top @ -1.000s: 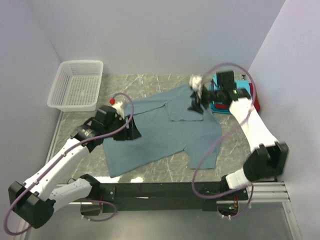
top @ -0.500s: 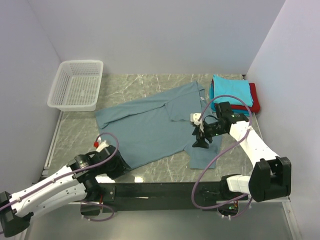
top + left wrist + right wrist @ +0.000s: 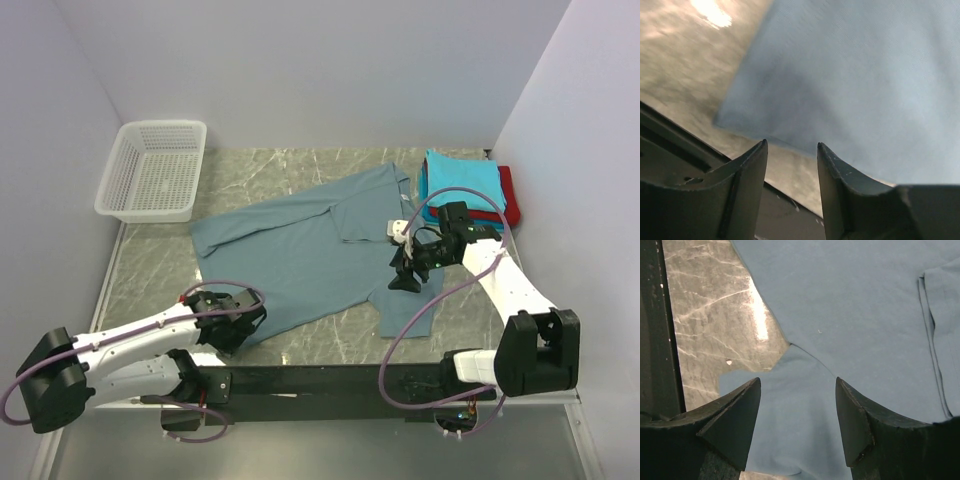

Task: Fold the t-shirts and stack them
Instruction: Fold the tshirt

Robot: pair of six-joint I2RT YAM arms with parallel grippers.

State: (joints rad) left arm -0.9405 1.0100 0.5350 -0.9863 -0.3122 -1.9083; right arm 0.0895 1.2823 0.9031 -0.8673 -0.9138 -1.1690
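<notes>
item: grey-blue t-shirt (image 3: 310,250), spread flat on the table (image 3: 300,168), long axis run from left hem to far-right neck. left gripper (image 3: 791,147), half-parted and empty, is set at the near-left hem corner (the nearer arm there); right gripper (image 3: 797,382), wide and empty, is hung above the near-right sleeve.

Surface: grey marbled table (image 3: 300,170) | centre: grey-blue tee (image 3: 310,265) spread out | far left: white mesh basket (image 3: 165,124) | far right: stack of folded shirts (image 3: 462,183)
</notes>
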